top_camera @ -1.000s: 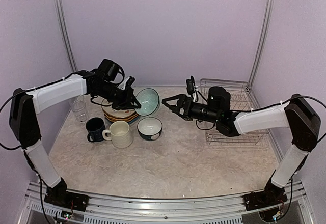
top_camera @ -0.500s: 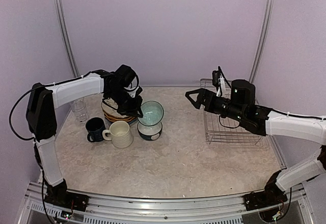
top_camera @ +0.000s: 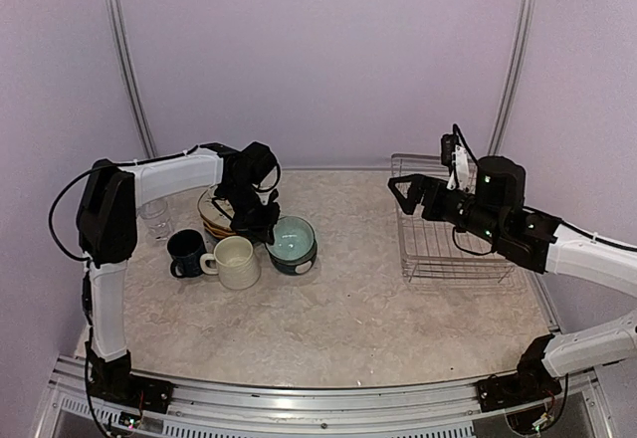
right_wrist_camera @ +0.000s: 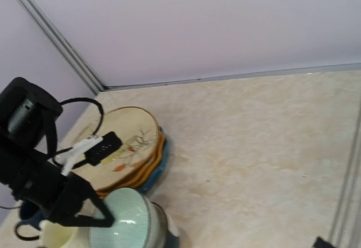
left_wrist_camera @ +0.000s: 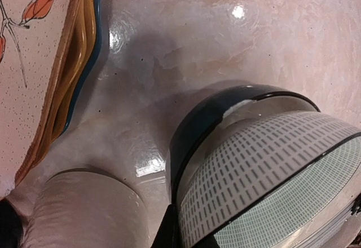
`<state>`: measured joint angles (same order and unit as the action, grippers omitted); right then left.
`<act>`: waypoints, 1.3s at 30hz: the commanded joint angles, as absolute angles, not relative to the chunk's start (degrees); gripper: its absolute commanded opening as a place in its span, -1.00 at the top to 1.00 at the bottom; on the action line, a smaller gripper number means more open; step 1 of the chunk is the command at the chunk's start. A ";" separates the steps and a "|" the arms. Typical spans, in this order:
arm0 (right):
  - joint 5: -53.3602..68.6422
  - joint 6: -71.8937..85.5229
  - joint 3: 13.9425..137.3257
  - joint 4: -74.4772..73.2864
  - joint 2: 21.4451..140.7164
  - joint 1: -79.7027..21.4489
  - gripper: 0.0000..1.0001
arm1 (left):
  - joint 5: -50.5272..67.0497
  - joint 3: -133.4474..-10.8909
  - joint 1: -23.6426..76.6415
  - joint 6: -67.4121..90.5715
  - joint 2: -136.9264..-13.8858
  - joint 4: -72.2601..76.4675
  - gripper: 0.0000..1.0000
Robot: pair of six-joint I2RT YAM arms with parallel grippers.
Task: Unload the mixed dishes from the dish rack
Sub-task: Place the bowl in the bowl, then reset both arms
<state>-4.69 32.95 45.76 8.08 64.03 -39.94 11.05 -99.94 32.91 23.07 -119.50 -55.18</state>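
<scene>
The teal bowl (top_camera: 292, 237) sits nested in a dark-rimmed bowl (top_camera: 296, 260) left of centre, and my left gripper (top_camera: 266, 229) is shut on its left rim. In the left wrist view the teal bowl's patterned wall (left_wrist_camera: 265, 169) fills the lower right, with the dark bowl (left_wrist_camera: 206, 118) under it. The stacked plates (top_camera: 213, 215), cream mug (top_camera: 235, 262), dark blue mug (top_camera: 184, 252) and glass tumbler (top_camera: 154, 217) stand beside them. My right gripper (top_camera: 406, 195) hangs open, holding nothing, over the left edge of the dish rack (top_camera: 453, 249). The rack holds no dishes.
The right wrist view looks across the table at the plates (right_wrist_camera: 121, 141), the teal bowl (right_wrist_camera: 121, 222) and the left gripper (right_wrist_camera: 73, 203). Purple walls with metal posts (top_camera: 124, 50) close in the back and sides. The cream mug (left_wrist_camera: 84, 208) stands close beside the bowls.
My left gripper has carried the tilted teal bowl down into the dark-rimmed bowl. My right arm has pulled back to the right, over the rack, staying open.
</scene>
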 commanded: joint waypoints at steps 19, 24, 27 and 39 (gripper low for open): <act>-20.20 21.11 51.65 -13.71 48.65 -39.56 -1.00 | 7.44 -98.77 33.57 20.21 -109.51 -51.97 -0.20; -22.82 16.37 53.61 -15.22 45.82 -39.58 -1.00 | 10.41 -97.86 32.66 18.56 -100.87 -48.16 -0.57; -23.97 12.70 55.85 -15.64 45.23 -39.64 -1.00 | 10.97 -98.53 32.14 17.27 -94.95 -46.80 -0.74; -23.81 5.81 62.07 -15.54 41.72 -39.58 -0.99 | 2.08 -83.36 31.46 15.17 -63.82 -28.71 -0.98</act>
